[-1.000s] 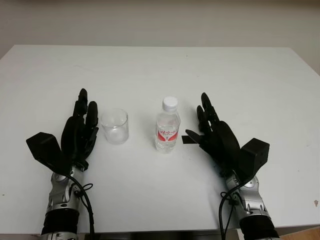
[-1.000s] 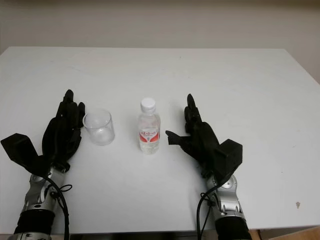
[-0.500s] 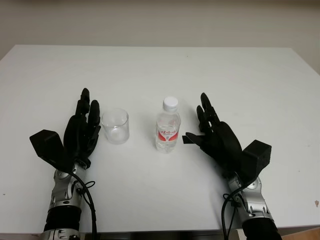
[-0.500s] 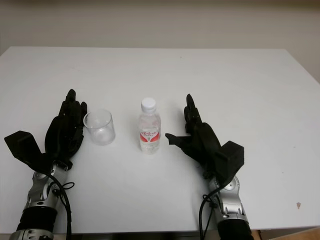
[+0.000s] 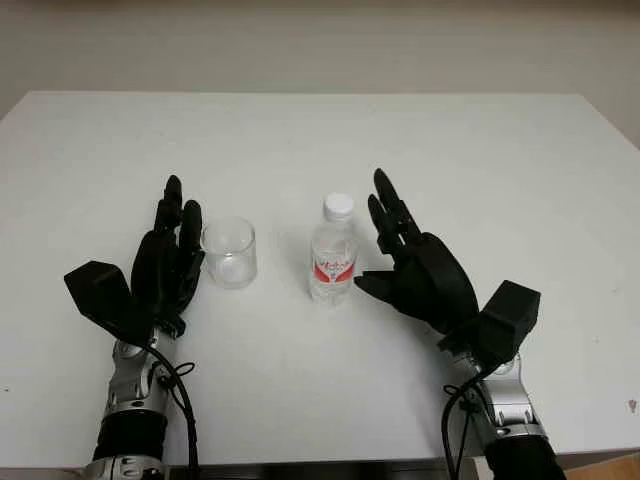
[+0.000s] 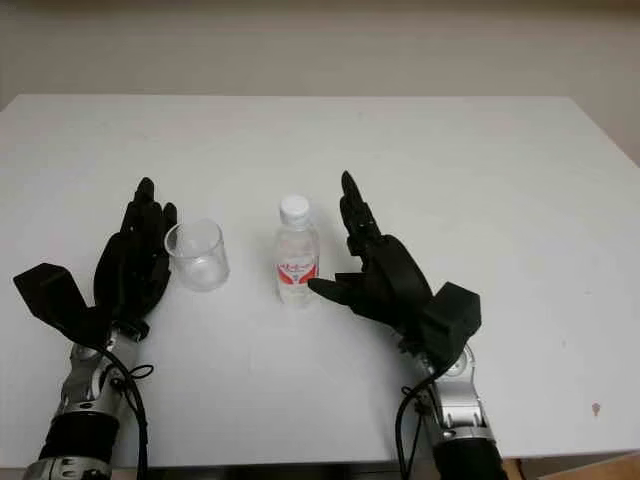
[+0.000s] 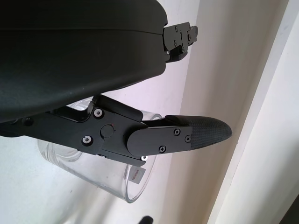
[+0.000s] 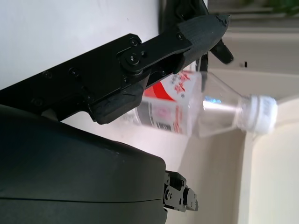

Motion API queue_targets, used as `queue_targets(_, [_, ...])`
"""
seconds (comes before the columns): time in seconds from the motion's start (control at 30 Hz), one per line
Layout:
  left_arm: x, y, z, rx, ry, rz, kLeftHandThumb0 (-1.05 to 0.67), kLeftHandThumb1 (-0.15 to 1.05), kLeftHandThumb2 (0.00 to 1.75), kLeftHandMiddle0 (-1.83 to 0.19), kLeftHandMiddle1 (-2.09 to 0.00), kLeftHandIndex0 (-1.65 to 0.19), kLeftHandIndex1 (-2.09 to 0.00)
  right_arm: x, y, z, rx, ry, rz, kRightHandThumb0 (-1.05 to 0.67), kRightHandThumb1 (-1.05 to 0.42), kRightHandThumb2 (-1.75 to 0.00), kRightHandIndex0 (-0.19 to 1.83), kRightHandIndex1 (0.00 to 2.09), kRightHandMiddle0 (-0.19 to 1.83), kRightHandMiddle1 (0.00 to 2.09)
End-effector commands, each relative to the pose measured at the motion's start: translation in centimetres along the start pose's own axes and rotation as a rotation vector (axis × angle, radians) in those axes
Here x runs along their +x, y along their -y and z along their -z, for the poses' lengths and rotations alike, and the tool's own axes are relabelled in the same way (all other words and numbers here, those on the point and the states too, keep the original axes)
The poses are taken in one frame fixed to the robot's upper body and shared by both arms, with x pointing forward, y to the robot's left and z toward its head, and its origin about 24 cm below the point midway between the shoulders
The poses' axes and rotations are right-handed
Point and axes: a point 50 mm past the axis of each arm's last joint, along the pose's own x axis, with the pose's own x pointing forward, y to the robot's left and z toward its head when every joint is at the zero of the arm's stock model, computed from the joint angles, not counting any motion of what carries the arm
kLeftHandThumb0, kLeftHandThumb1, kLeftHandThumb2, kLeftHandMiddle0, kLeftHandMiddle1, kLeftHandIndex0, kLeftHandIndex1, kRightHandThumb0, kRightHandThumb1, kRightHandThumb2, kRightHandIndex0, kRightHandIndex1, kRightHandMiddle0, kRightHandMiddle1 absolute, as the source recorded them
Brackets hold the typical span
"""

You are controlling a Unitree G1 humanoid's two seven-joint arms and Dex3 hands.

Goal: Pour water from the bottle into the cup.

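A small clear water bottle [image 5: 334, 256] with a white cap and a red label stands upright near the middle of the white table [image 5: 320, 140]. To its left stands an empty clear cup [image 5: 229, 253]. My right hand [image 5: 405, 262] is open just right of the bottle, its thumb reaching toward the bottle's base, a small gap still showing. In the right wrist view the bottle [image 8: 187, 109] lies between the fingers [image 8: 187, 39] and the palm. My left hand [image 5: 172, 262] is open right beside the cup's left side; the cup [image 7: 103, 172] shows behind a finger [image 7: 177, 135].
The table's back edge meets a pale wall. Bare tabletop stretches behind and to both sides of the cup and bottle.
My right hand has moved left and forward, closing in on the bottle. My left hand has edged slightly toward the cup. Bottle and cup stand where they were.
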Motion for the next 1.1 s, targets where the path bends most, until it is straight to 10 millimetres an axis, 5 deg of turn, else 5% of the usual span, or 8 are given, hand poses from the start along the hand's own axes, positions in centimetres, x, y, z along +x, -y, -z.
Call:
queue_targets(0.0, [-0.3,0.0,0.4,0.003,-0.011,-0.002,-0.7,1.05,0.48,0.15,-0.05,0.15,-0.06,0.7,-0.5,-0.2,-0.007,0.013,-0.031,-0.99,-0.92,-0.05,-0.19,0.0,-0.19,0.0])
queue_targets(0.83, [-0.4,0.2,0.4,-0.015,-0.004,-0.022,-0.72,1.05,0.43,0.15,-0.06,0.17,-0.05,4.9,-3.5,2.5,0.145,-0.065,0.016,-0.9,-0.88,-0.05,-0.19,0.0,-0.19,0.0])
queue_targets(0.9, [-0.5,0.2,0.4,-0.019,-0.003,-0.024,-0.72,1.05,0.42,0.15,-0.06,0.17,-0.05,4.9,-3.5,2.5,0.137,-0.061,0.04,-0.86,-0.87,-0.05,-0.05,0.07,-0.06,0.07])
queue_targets(1.0, [-0.6,0.1,0.4,-0.019,-0.001,-0.026,-0.71,1.05,0.42,0.14,-0.06,0.16,-0.06,5.0,-3.6,2.3,0.091,-0.044,0.067,-0.67,-0.88,-0.06,0.01,1.65,-0.01,1.63])
queue_targets(1.03, [-0.6,0.1,0.4,-0.017,-0.001,-0.026,-0.71,1.05,0.42,0.13,-0.06,0.16,-0.06,5.0,-3.6,2.2,0.067,-0.046,0.067,-0.58,-0.93,-0.07,0.51,1.91,0.32,1.91])
queue_targets(1.07, [-0.6,0.1,0.4,-0.02,-0.001,-0.026,-0.72,1.05,0.42,0.13,-0.06,0.16,-0.06,5.0,-3.6,2.2,0.046,-0.049,0.065,-0.56,-0.97,-0.07,0.79,2.0,0.51,2.0])
